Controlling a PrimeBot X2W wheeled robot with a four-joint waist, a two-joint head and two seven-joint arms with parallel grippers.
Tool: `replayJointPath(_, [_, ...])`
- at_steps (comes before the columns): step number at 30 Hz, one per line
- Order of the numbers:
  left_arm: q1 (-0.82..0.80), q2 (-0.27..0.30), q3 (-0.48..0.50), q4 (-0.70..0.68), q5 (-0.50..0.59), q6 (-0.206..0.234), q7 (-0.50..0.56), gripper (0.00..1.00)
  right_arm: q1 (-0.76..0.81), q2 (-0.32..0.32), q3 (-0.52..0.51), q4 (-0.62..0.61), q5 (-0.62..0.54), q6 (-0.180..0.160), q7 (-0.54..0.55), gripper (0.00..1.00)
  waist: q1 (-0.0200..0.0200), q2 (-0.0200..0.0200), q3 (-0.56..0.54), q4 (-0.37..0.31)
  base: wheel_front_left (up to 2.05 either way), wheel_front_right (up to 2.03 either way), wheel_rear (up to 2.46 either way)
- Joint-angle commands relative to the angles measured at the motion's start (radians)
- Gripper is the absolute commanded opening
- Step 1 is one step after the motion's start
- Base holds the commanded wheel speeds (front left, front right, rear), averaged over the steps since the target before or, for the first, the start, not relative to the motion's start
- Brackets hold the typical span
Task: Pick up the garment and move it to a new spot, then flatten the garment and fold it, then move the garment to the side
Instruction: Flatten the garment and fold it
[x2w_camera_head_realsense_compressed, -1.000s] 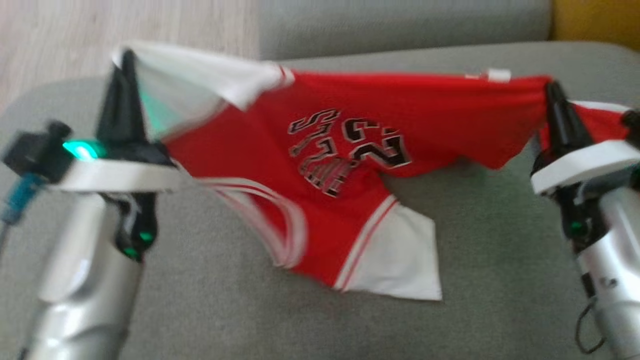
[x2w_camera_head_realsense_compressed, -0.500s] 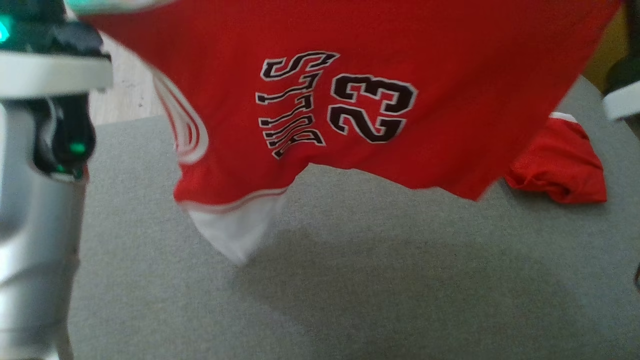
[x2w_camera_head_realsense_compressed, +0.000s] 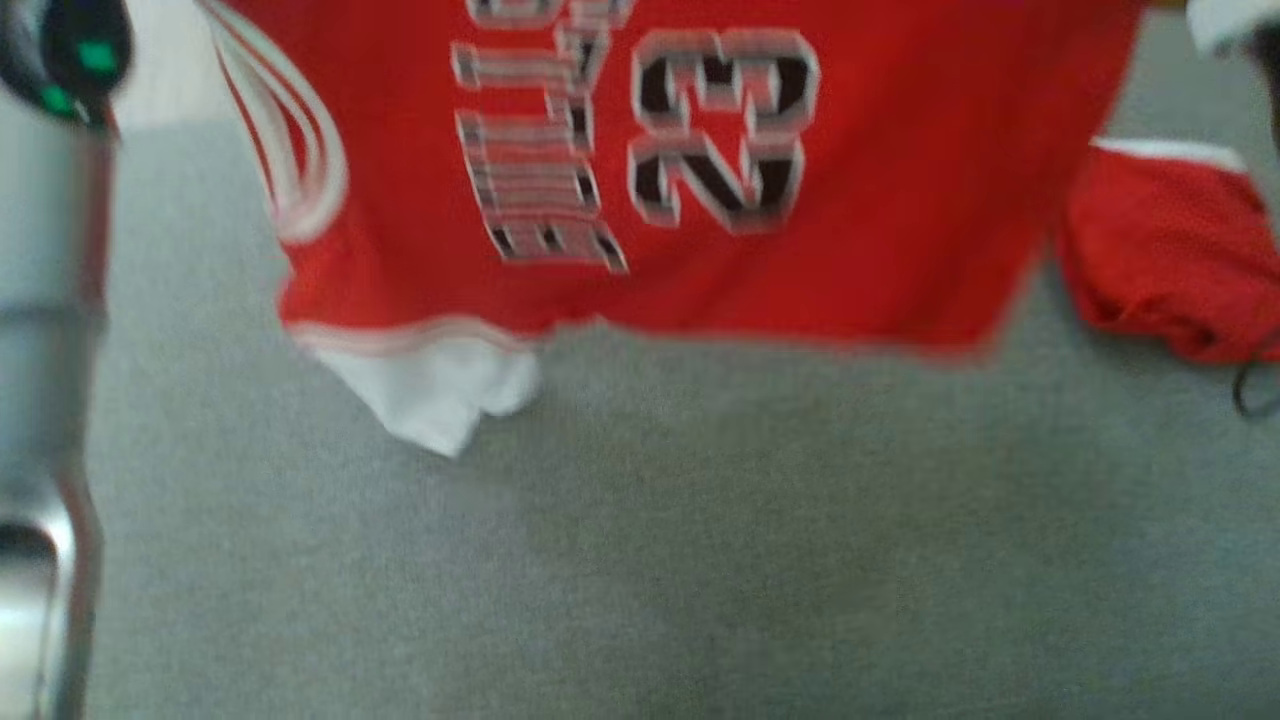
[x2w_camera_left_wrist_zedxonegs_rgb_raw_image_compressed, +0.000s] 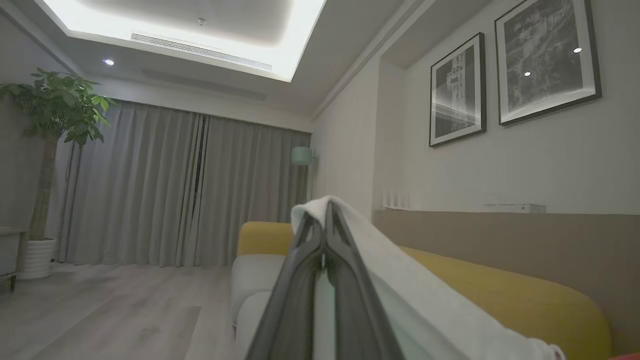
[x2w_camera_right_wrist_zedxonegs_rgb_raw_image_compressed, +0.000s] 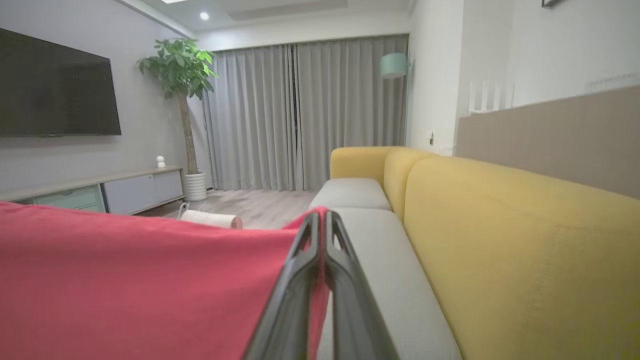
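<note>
Overhead, a red fabric basketball jersey (x2w_camera_head_realsense_compressed: 900, 200) with white trim and a black number 23 is held spread out above the grey fabric seat cushion (x2w_camera_head_realsense_compressed: 700, 560) of a sofa. Its red lower hem is seen clear of the cushion. A white corner hangs lowest, over the cushion's left half; whether it touches cannot be told through the blur.

The left pincer (x2w_camera_left_wrist_zedxonegs_rgb_raw_image_compressed: 324, 215) is seen with its two dark fingers pressed together on a fold of the jersey's white cloth, which is draped over the fingertips and runs down to one side. The right pincer (x2w_camera_right_wrist_zedxonegs_rgb_raw_image_compressed: 320, 216) is likewise clamped tight on the red edge of the jersey, the cloth stretching away from it in a taut sheet.

A silver forearm (x2w_camera_head_realsense_compressed: 45, 300) is seen at the cushion's left edge. A crumpled red cloth with a white border (x2w_camera_head_realsense_compressed: 1170, 260) lies on the cushion's right end, apart from the hanging jersey. A yellow upholstered backrest (x2w_camera_right_wrist_zedxonegs_rgb_raw_image_compressed: 525, 250) rises along the sofa's right side.
</note>
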Motion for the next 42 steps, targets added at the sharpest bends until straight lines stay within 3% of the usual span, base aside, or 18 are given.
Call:
replayJointPath(1, [-0.126, 0.047, 0.011, 0.022, 0.034, -0.006, -0.028, 0.00, -0.100, 0.020, 0.009, 0.020, -0.015, -0.001, -0.019, 0.00, -0.0002, 0.0000, 0.115, 0.019, 0.00, 0.00, 0.00])
replayJointPath(11, [-0.446, 0.005, 0.009, 0.264, 0.097, -0.016, -0.206, 0.00, -0.409, 0.044, -0.033, 0.254, -0.123, -0.001, -0.210, 0.00, -0.0002, 0.0000, 0.277, 0.046, 0.00, 0.00, 0.00])
replayJointPath(17, [-0.444, -0.016, -0.003, 0.304, 0.070, -0.035, -0.229, 0.00, -0.439, 0.034, 0.005, 0.368, -0.148, -0.001, -0.272, 0.00, -0.0002, 0.0000, 0.334, 0.072, 0.00, 0.00, 0.00])
replayJointPath(22, [-0.218, 0.005, -0.039, 0.212, 0.019, -0.037, -0.231, 0.00, -0.343, 0.034, 0.049, 0.480, -0.135, -0.001, -0.332, 0.00, -0.0002, 0.0000, 0.333, 0.087, 0.00, 0.00, 0.00])
replayJointPath(28, [0.151, 0.064, -0.033, 0.056, -0.024, -0.038, -0.231, 0.00, -0.169, 0.031, 0.075, 0.546, -0.069, -0.001, -0.382, 0.00, -0.0002, 0.0000, 0.234, 0.082, 0.00, 0.00, 0.00])
replayJointPath(35, [0.625, 0.058, 0.002, -0.091, -0.046, -0.031, -0.231, 0.00, 0.111, -0.016, 0.133, 0.505, 0.020, -0.001, -0.402, 0.00, -0.0002, 0.0000, 0.105, 0.077, 0.00, 0.00, 0.00])
replayJointPath(42, [0.939, 0.011, -0.001, -0.187, -0.104, 0.027, -0.225, 0.00, 0.375, -0.053, 0.136, 0.398, 0.088, -0.001, -0.404, 0.00, -0.0002, 0.0000, 0.008, 0.073, 0.00, 0.00, 0.00])
